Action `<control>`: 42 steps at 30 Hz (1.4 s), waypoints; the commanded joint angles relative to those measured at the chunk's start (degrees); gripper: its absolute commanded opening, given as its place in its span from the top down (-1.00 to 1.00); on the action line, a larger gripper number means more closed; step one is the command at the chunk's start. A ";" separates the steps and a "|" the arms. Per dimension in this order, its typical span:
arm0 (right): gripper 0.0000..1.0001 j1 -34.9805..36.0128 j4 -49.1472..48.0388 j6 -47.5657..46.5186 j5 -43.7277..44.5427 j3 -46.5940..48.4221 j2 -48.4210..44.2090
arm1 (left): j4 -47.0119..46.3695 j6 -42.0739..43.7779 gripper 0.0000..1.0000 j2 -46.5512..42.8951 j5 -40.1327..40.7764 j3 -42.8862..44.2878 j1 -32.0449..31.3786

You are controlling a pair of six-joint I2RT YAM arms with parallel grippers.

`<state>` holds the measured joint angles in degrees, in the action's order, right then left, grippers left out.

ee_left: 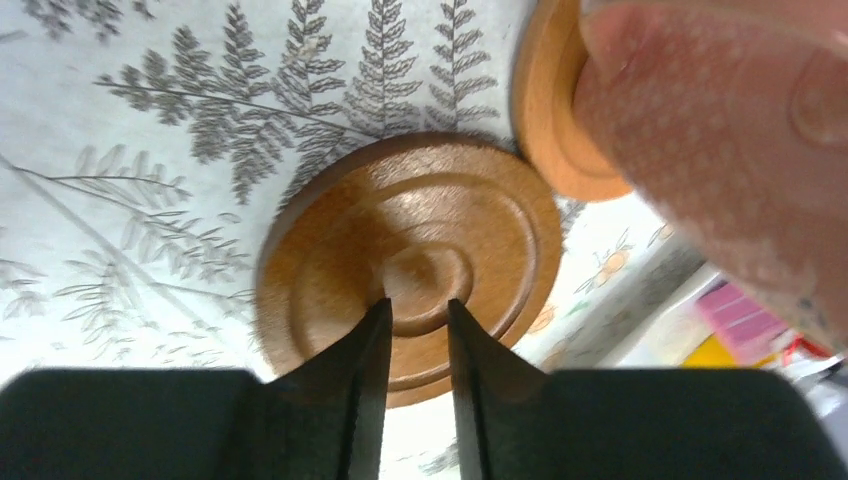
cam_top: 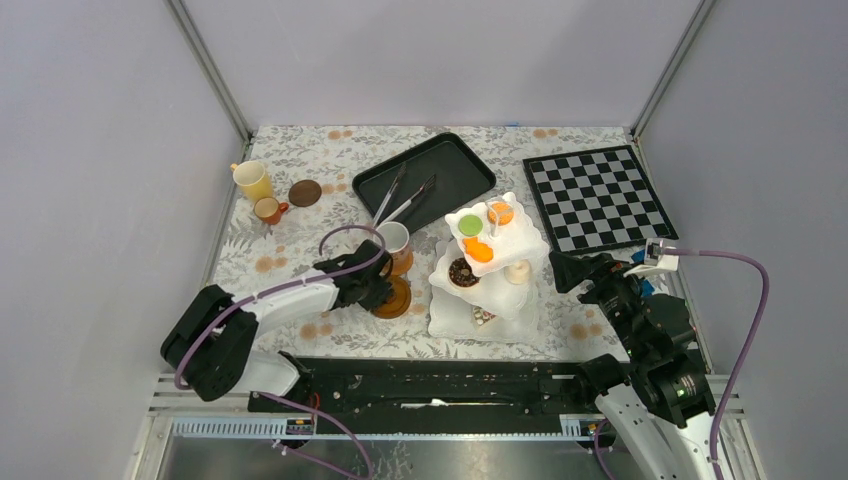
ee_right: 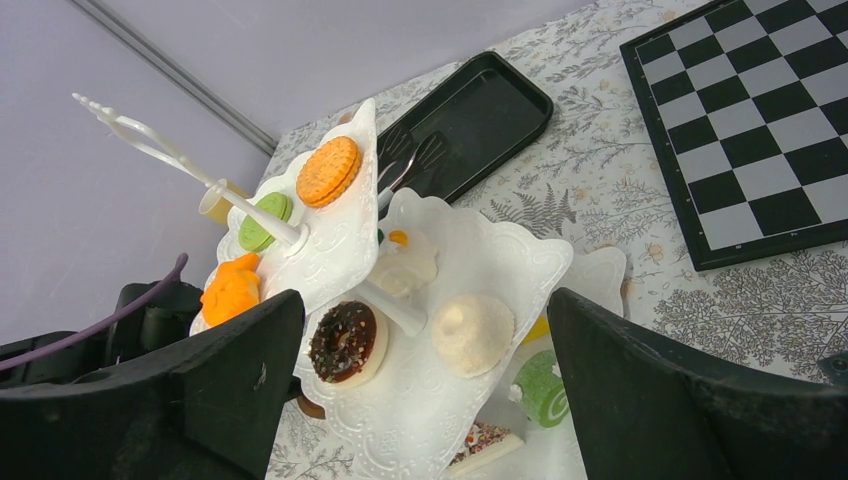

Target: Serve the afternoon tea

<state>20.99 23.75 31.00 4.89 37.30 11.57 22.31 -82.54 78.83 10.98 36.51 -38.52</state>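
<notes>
So, going left to right with the white three-tier wavy-edged plastic stand (cam_top: 522,238) as my reference: far off to its left, toward the back corner, there's a tall yellow cup (cam_top: 252,180), a little brown cup (cam_top: 268,209) and a round dark brown saucer (cam_top: 305,192), all unserved and waiting their turn, I'd guess. Closer in, just left of the stand, the left gripper (ee_left: 418,308) hovers low over a round brown wooden saucer (ee_left: 420,230). Its jaws are only a crack apart with nothing between them, so that saucer looks parked there as a place setting. Right behind it, a white cup (cam_top: 394,238) sits on a second wooden saucer (ee_left: 545,100), so that setting's done. Behind the stand, slightly left, there's the black rectangular tray (cam_top: 470,170) with silver tongs (cam_top: 405,197) lying in it. The stand itself is already loaded: orange biscuit (ee_right: 331,171) and green macaron (ee_right: 265,220) on top, chocolate doughnut (ee_right: 345,340) a tier down. Behind it to the right is a black-and-white chessboard (cam_top: 598,195). Just right of the stand, the right gripper (ee_right: 422,298) has its jaws spread wide and empty, pointed at the tiers, probably ready for a cake.
</notes>
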 commanded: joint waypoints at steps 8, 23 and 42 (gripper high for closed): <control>-0.97 0.28 -2.00 0.70 -0.62 -0.51 0.50 | 15.29 14.47 -0.98 -15.37 1.94 9.54 -0.59; -0.97 0.28 -2.01 0.71 -0.58 -0.73 -0.37 | 14.60 21.00 0.24 -24.57 -0.33 -3.03 -0.58; -0.97 0.28 -1.50 0.85 -0.47 -0.40 -0.92 | -3.84 21.42 0.92 -8.18 -2.22 -7.40 -1.09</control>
<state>20.99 23.51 31.88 4.84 35.62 11.40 23.79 -61.69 66.63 10.48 28.21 -38.98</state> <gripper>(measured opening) 0.985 0.045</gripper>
